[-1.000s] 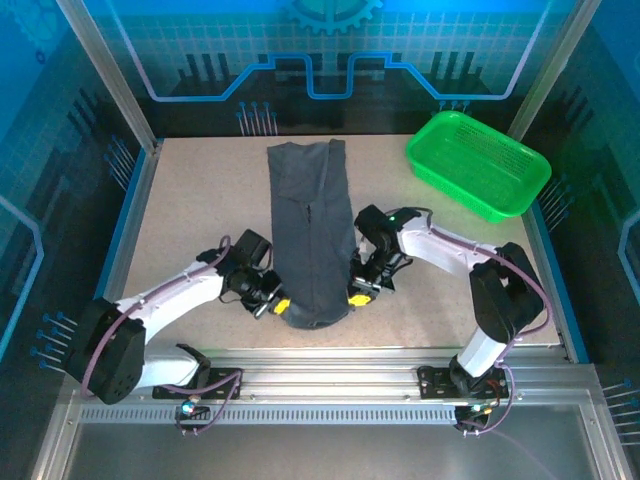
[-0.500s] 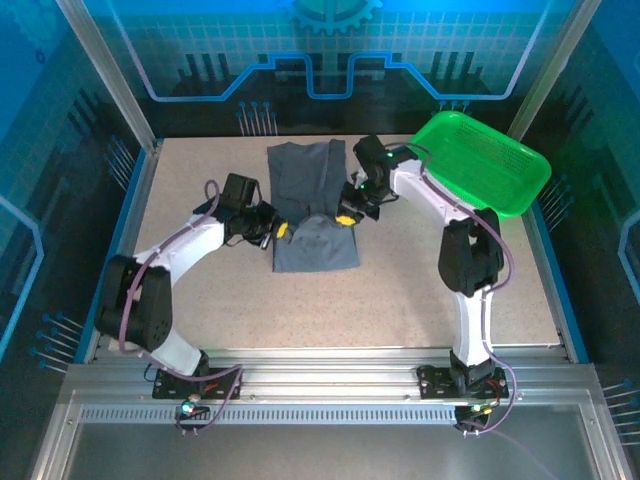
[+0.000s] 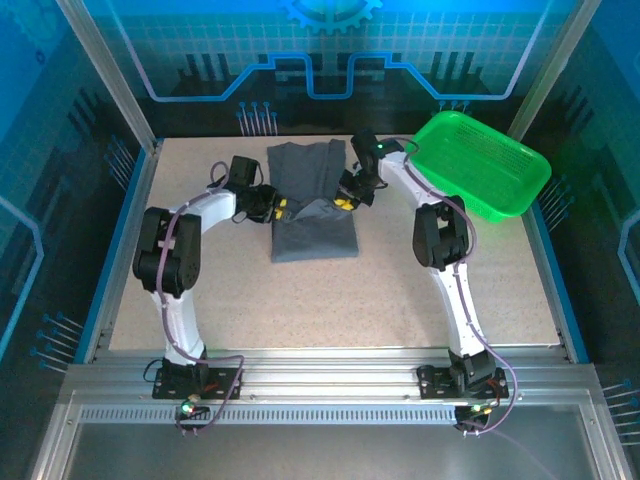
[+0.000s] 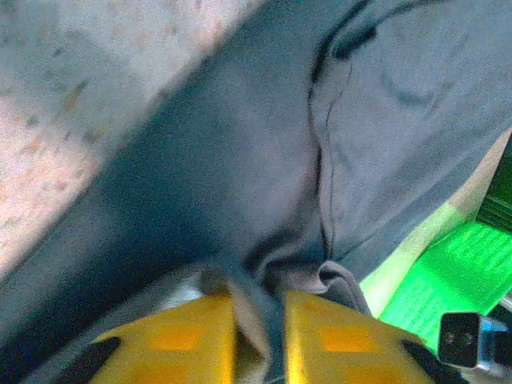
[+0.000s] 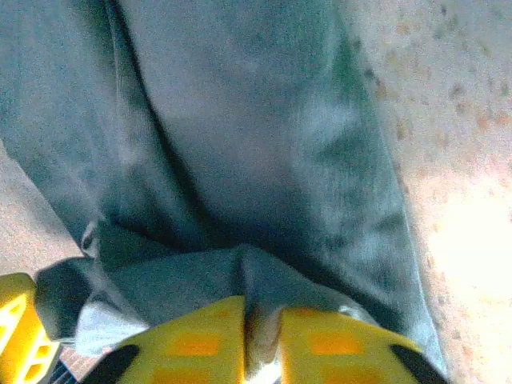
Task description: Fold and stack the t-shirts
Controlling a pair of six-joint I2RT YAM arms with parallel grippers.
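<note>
A speckled beige tabletop (image 3: 400, 290) lies evenly lit inside an enclosure. Behind the tabletop stands a translucent blue back panel (image 3: 330, 60) printed with a gear and circuit lines. Slanted aluminium posts (image 3: 108, 80) rise at the tabletop's far corners, and dark blue side panels (image 3: 35, 200) flank it. Slotted aluminium rails (image 3: 330, 375) run along its near edge, with a grey metal sheet (image 3: 320, 450) nearer still.
</note>
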